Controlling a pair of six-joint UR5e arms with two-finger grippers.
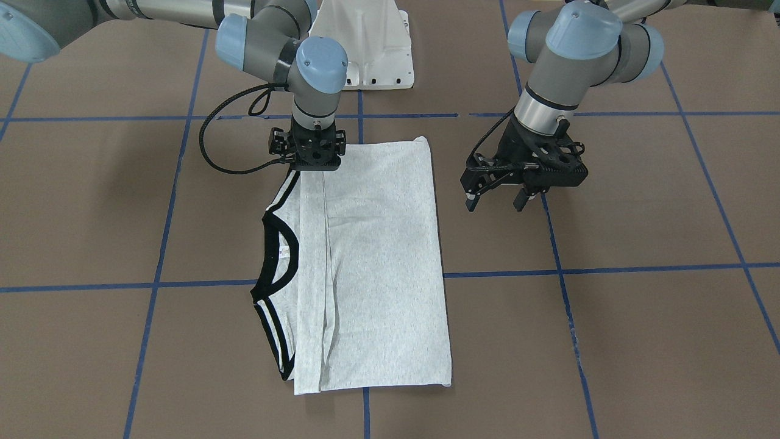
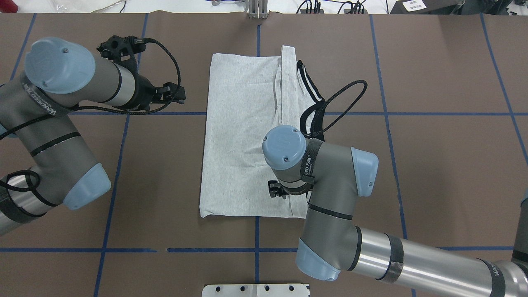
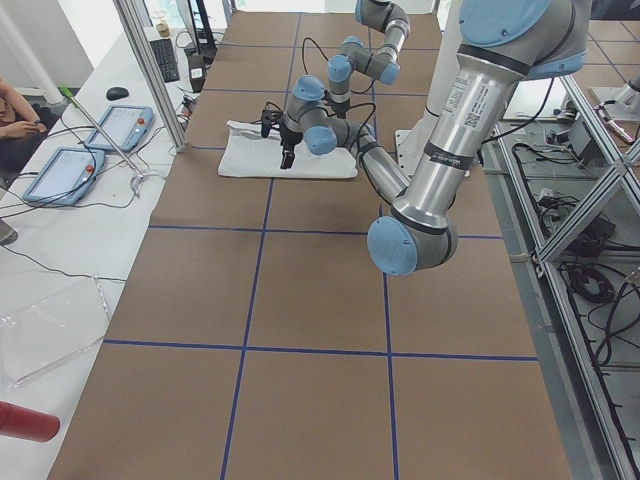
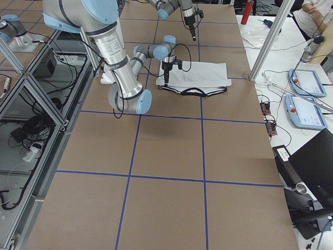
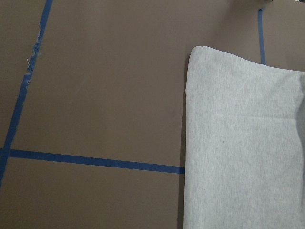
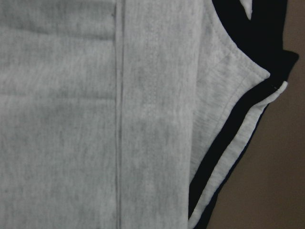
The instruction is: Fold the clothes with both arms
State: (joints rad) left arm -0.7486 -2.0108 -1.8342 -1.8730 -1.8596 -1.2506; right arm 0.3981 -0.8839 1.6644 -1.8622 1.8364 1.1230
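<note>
1. T-shirt (image 2: 239, 136): folded into a long grey rectangle, flat on the brown table (image 2: 433, 165), about mid-table in the overhead view.
2. The black collar (image 1: 286, 256) and the black shoulder stripes (image 1: 271, 332) stick out past the folded edge. That is the shirt's 3 o'clock side in the overhead view and its 9 o'clock side in the front-facing view.
3. Left gripper (image 1: 495, 204): fingers (image 1: 470, 200) spread wide, nothing between them, not touching the cloth. In the overhead view it sits off the shirt at about 10 o'clock, over bare table near a blue tape line (image 2: 412, 114).
4. Left wrist camera: only the shirt's folded edge and bare table, no fingers in frame.
5. Right gripper (image 1: 314, 162): pointing straight down onto the shirt at its 5 o'clock corner in the overhead view, next to the hem on the robot's side.
6. Its fingertips are hidden under the gripper body and wrist, so I can't tell whether they're apart, together or pinching cloth.
7. Right wrist camera: close-up of grey fabric, a seam and the striped edge, no fingers visible.
</note>
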